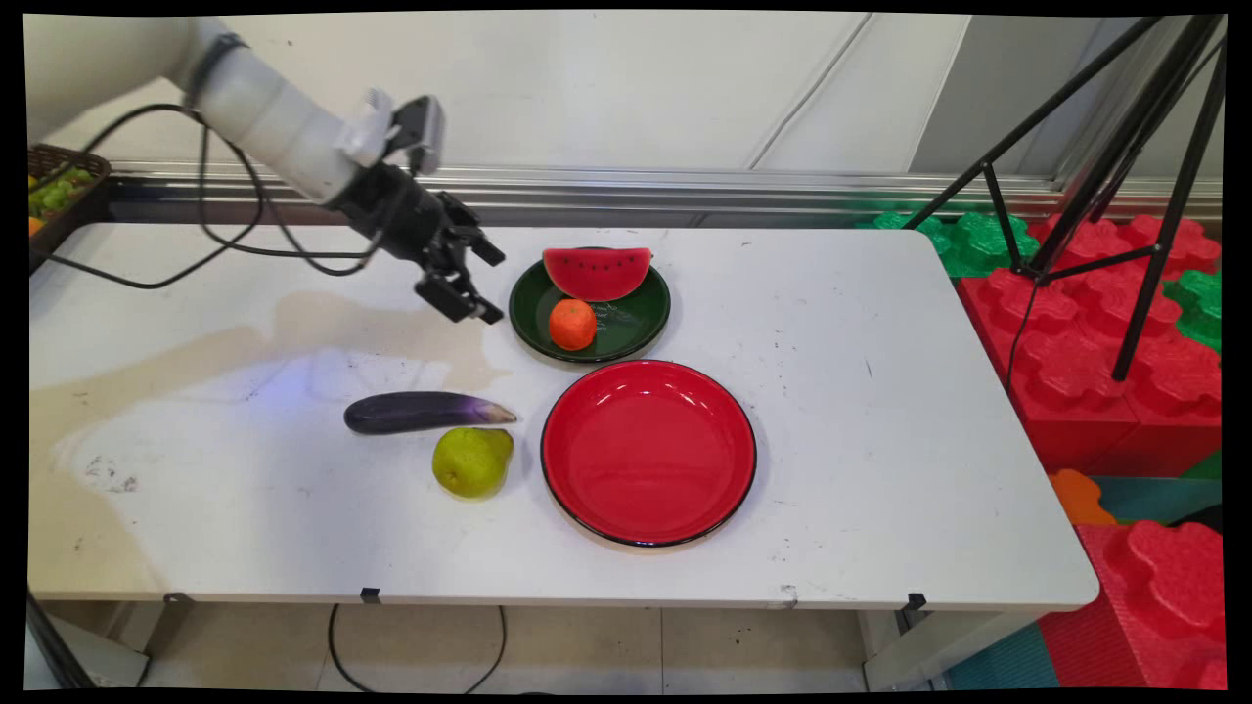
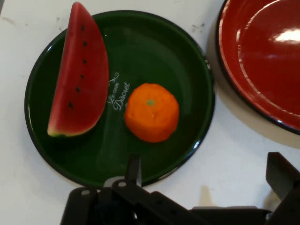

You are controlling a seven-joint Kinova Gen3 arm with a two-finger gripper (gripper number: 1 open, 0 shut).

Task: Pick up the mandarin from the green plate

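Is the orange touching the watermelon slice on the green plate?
Apart. The hand view shows bare green plate between the orange and the watermelon slice.

Robot lab: tripod (image 1: 1105, 147), foam blocks (image 1: 1105, 323), toy fruit.

arm: reaching in from upper left | gripper (image 1: 481, 286): fingers spread, holding nothing

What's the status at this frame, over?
End effector open, empty, raised just left of green plate. Orange and watermelon slice on that plate. Nothing between them.
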